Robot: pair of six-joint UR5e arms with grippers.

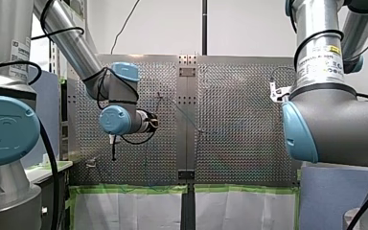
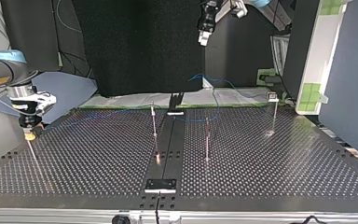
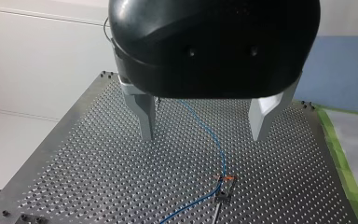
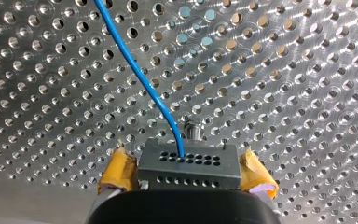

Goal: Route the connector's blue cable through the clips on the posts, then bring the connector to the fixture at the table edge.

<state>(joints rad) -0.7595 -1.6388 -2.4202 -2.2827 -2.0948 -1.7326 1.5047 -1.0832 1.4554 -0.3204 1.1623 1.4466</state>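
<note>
In the right wrist view my right gripper (image 4: 188, 175) has its yellow pads (image 4: 119, 170) shut on a grey metal connector (image 4: 189, 161). A blue cable (image 4: 140, 74) leaves the connector's face and runs away over the perforated table. A thin post (image 4: 193, 128) stands just ahead of the connector. In the top view my right gripper (image 2: 28, 134) hangs low at the left, over a post (image 2: 31, 151). My left gripper (image 3: 204, 136) is open and holds nothing, high above the table (image 2: 204, 38). Below it the cable (image 3: 209, 135) passes through a clip on a post (image 3: 224, 183).
Three more thin posts (image 2: 154, 122) (image 2: 207, 137) (image 2: 275, 114) stand across the plate in the top view. A dark central strip ends in a small plate (image 2: 161, 185) at the near edge. Green-taped white sheets (image 1: 134, 206) border the table in the front view.
</note>
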